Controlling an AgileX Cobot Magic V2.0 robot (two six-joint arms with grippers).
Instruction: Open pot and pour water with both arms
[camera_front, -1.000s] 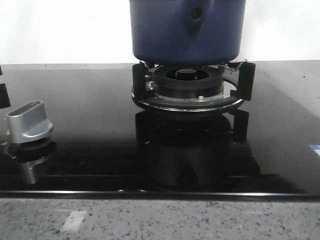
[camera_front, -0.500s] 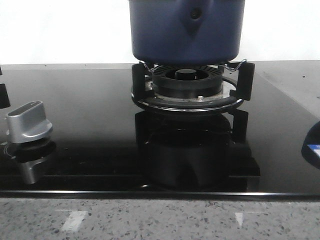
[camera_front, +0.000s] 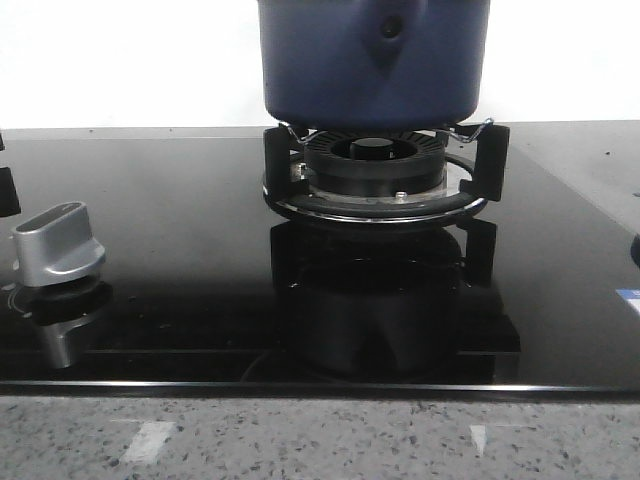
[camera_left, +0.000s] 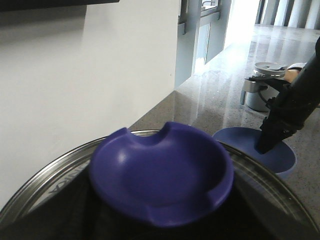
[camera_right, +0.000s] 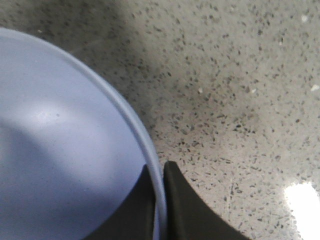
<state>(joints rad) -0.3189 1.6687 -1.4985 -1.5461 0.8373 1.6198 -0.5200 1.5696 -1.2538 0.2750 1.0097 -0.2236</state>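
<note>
Pot (camera_front: 373, 62), dark blue and straight-sided, is sitting on the black burner ring (camera_front: 375, 178) of a glossy black cooktop (camera_front: 180, 250), its tapered handle mount with the round hole facing the front camera. A silver control knob (camera_front: 57, 243) is standing on the glass toward the robot's left. A speckled grey desk (camera_front: 320, 440) is running along the near edge of the cooktop.

In the left wrist view a blue dished knob (camera_left: 162, 179) is filling the foreground, sitting at the centre of a round lid with a metal rim (camera_left: 45, 175); the left fingers are apart, one on each side of the knob.

Beyond it, the right gripper (camera_left: 264, 147) is reaching down to a pale blue plate (camera_left: 280, 155) lying on the desk, with a metal container (camera_left: 262, 92) standing farther off. In the right wrist view the right fingers (camera_right: 182, 200) are clamping the plate's (camera_right: 60, 165) rim between them, one on each side of the edge.
</note>
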